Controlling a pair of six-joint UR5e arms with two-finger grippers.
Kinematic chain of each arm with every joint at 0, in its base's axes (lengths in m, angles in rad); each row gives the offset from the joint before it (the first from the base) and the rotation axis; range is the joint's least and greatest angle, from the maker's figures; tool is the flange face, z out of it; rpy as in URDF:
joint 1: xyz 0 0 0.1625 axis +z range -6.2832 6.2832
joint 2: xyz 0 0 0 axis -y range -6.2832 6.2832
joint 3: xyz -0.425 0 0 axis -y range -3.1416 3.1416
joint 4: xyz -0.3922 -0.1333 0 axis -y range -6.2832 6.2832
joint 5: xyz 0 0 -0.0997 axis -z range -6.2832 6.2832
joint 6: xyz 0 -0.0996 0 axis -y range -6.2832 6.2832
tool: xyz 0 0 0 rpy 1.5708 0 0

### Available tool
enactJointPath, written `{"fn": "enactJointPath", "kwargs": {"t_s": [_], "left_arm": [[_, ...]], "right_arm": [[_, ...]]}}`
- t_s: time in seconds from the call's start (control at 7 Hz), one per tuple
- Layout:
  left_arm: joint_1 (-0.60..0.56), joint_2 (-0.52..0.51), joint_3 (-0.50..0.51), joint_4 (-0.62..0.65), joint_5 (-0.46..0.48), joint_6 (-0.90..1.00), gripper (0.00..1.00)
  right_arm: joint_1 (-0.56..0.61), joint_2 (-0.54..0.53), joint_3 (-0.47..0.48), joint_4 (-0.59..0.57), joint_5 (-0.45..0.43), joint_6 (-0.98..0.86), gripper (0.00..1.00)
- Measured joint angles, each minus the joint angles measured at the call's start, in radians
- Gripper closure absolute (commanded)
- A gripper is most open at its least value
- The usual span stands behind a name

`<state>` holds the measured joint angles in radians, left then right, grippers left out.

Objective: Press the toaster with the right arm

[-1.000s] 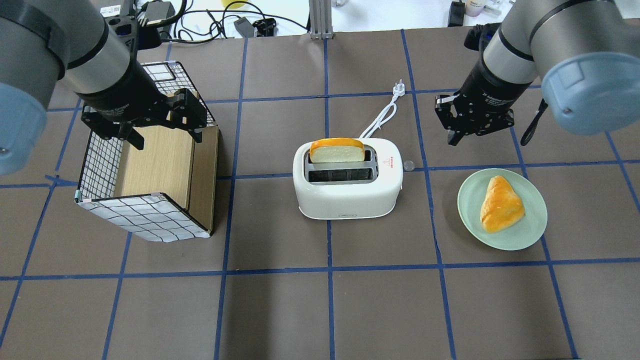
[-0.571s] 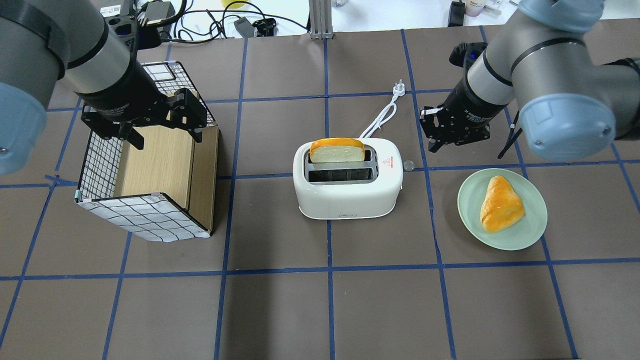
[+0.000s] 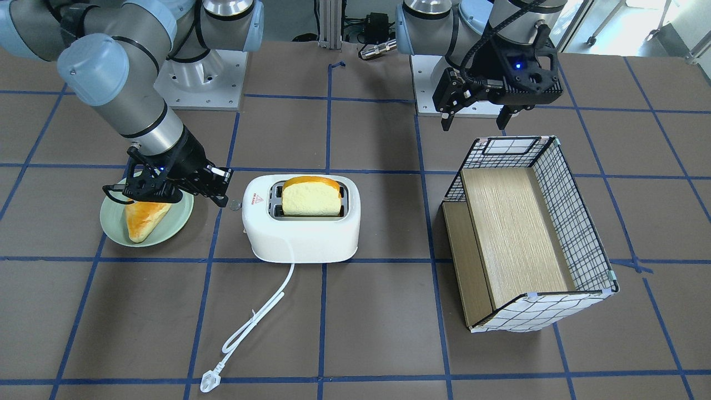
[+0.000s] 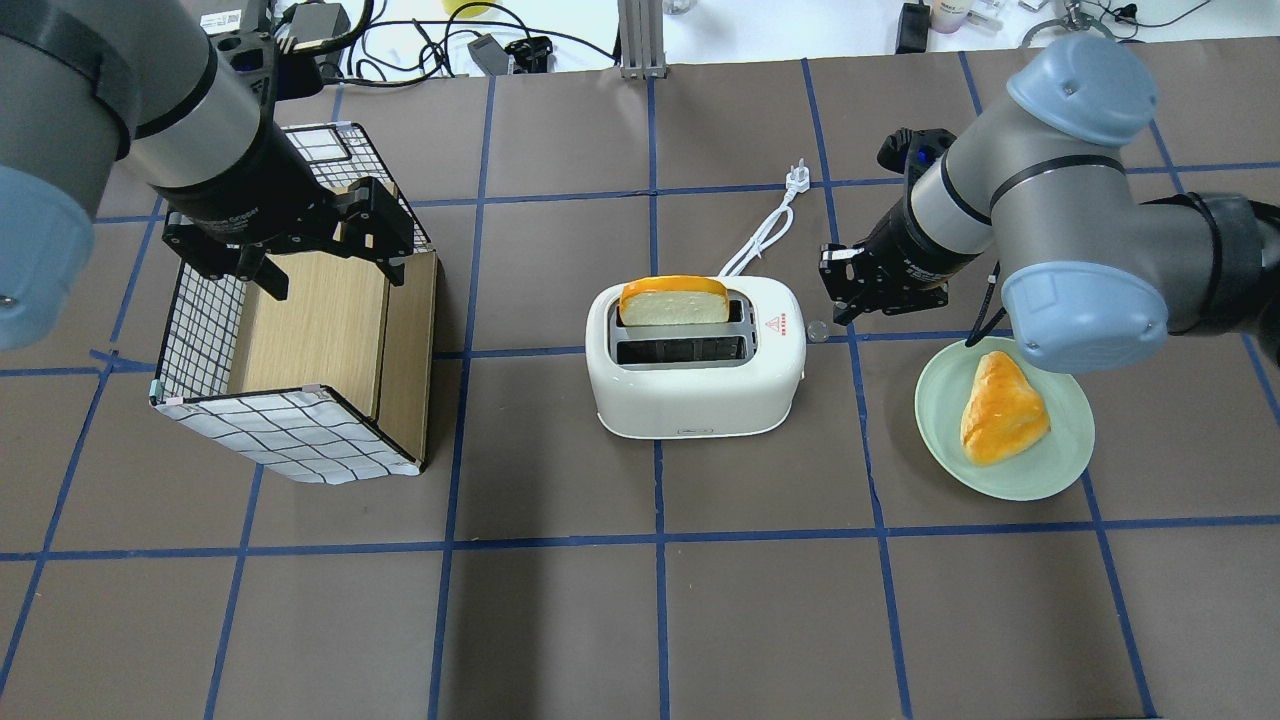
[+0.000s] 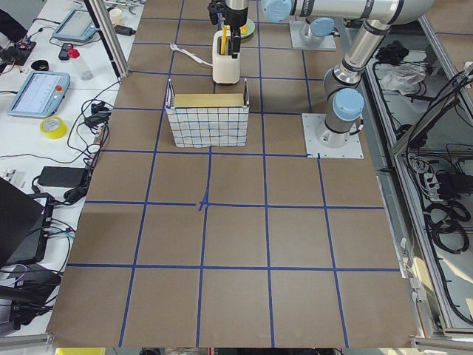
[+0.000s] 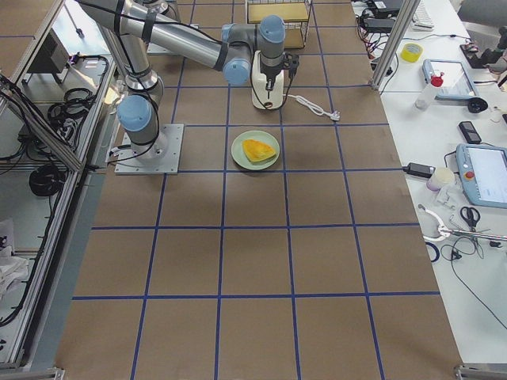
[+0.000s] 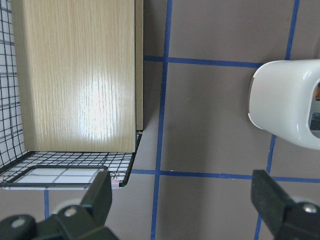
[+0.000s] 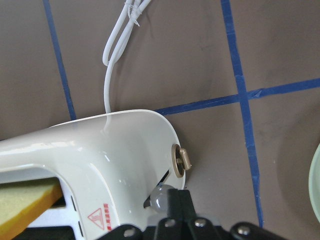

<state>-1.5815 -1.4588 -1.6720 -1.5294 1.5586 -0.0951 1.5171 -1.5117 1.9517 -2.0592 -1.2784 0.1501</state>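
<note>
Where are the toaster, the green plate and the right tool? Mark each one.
toaster (image 4: pixel 690 405), overhead exterior view, white front wall.
green plate (image 4: pixel 1010 485), overhead exterior view, bare near rim.
right tool (image 4: pixel 840 312), overhead exterior view, at its fingertips.

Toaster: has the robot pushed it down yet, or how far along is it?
Done: a bread slice stands in one slot of the toaster, and the right gripper, shut, is at the toaster's end by the grey lever knob. In hand: lining up over that knob; I cannot tell whether it touches. Left: the press itself, since the slice rides high above the slot.
</note>
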Motion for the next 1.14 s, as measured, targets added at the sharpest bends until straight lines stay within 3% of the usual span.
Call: {"fn": "enactJointPath", "kwargs": {"t_s": [1.14], "left_arm": [[0.000, 0.000, 0.001, 0.000, 0.001, 0.000, 0.00]], "right_arm": [[0.000, 0.028, 0.023, -0.010, 0.028, -0.028, 1.00]]}}
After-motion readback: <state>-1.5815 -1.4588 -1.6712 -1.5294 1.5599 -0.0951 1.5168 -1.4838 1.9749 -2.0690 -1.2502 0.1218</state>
